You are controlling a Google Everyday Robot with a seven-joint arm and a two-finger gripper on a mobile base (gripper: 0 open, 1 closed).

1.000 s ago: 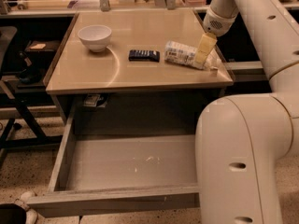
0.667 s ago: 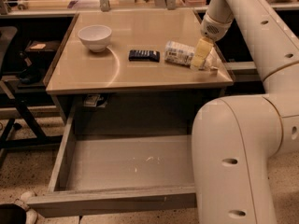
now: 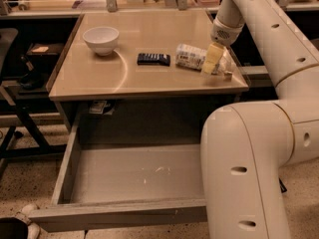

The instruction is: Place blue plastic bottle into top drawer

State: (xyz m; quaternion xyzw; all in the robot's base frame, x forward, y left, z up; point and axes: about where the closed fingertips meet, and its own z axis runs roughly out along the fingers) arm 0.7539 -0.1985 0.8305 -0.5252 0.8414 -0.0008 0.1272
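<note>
The blue plastic bottle [image 3: 189, 57] lies on its side at the right end of the tabletop, its cap end toward the right edge. My gripper [image 3: 211, 59] hangs from the arm at the upper right and is down over the bottle's middle, hiding part of it. The top drawer [image 3: 134, 176] is pulled wide open below the tabletop, and its grey scuffed bottom is bare.
A white bowl [image 3: 101, 39] stands at the left of the tan tabletop [image 3: 99, 76]. A small dark flat rectangular object [image 3: 153, 59] lies just left of the bottle. The robot's large white arm body [image 3: 249, 168] covers the drawer's right side. A black chair frame [image 3: 15, 108] stands at the left.
My gripper has moved a little left and down over the bottle. The bottle, bowl and drawer have not moved.
</note>
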